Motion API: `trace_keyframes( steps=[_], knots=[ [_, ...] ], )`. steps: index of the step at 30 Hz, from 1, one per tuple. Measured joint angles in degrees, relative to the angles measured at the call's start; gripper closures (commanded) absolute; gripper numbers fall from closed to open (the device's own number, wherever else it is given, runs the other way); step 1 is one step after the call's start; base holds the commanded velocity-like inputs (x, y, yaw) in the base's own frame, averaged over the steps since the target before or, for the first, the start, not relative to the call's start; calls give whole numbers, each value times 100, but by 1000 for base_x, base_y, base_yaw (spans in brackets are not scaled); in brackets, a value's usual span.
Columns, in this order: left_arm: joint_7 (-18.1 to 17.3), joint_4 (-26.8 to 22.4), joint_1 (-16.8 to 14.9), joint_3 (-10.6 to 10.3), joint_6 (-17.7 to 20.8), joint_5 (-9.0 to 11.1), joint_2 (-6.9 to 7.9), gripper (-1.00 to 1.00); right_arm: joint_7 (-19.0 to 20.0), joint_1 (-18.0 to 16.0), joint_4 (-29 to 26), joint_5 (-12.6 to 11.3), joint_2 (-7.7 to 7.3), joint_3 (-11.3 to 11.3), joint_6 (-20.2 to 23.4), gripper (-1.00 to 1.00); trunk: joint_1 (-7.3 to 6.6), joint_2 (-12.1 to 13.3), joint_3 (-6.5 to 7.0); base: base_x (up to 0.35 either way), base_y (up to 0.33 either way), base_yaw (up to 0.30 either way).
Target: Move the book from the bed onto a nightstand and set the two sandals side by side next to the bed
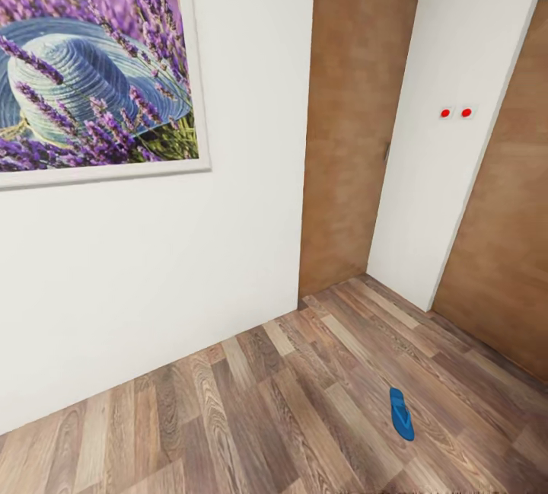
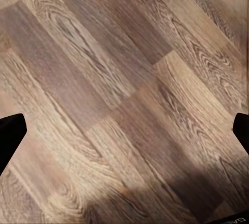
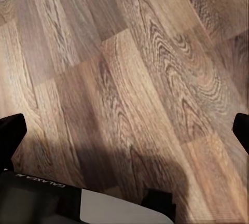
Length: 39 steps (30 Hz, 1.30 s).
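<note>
A lone blue sandal (image 1: 401, 414) lies flat on the floor (image 1: 251, 395), likely light and bendy, best pinched across its sole; both end effectors, left (image 2: 124, 130) and right (image 3: 124, 130), hang wide open and empty, the sandal not between either's fingers.

Open plank floor (image 1: 251, 410) around sandal (image 1: 401, 414) (white wall (image 1: 152, 281) beyond).

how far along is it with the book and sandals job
Nothing looks done yet. One blue sandal lies alone on the wood-plank floor, near the white wall and a wooden door, with no bed beside it. Nothing is in hand: the left end effector and right end effector are both open over bare floor. Left: the book, and pairing both sandals by the bed.
</note>
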Motion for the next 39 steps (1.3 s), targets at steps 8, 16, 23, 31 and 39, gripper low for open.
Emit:
trace_keyframes(
  steps=[8,16,23,31,39],
  knots=[
    [0,-1,0,0,0,0,0,-100,-2,-1,-1,0,0,0,0,-100,0,0,33,1,0,-264],
    [0,1,0,0,0,0,0,-100,-5,-1,2,0,0,0,0,-100,0,0,66,0,0,-264],
    [0,0,0,0,0,0,0,-100,-6,-1,2,0,0,0,1,-100,0,0,95,0,0,-264],
    [0,1,0,0,0,0,0,-100,-6,-2,2,0,0,0,1,-100,0,0,122,0,0,-261],
    [0,2,0,0,0,0,1,-100,-6,-2,2,0,0,0,1,-100,0,0,145,0,0,-248]
  ],
)
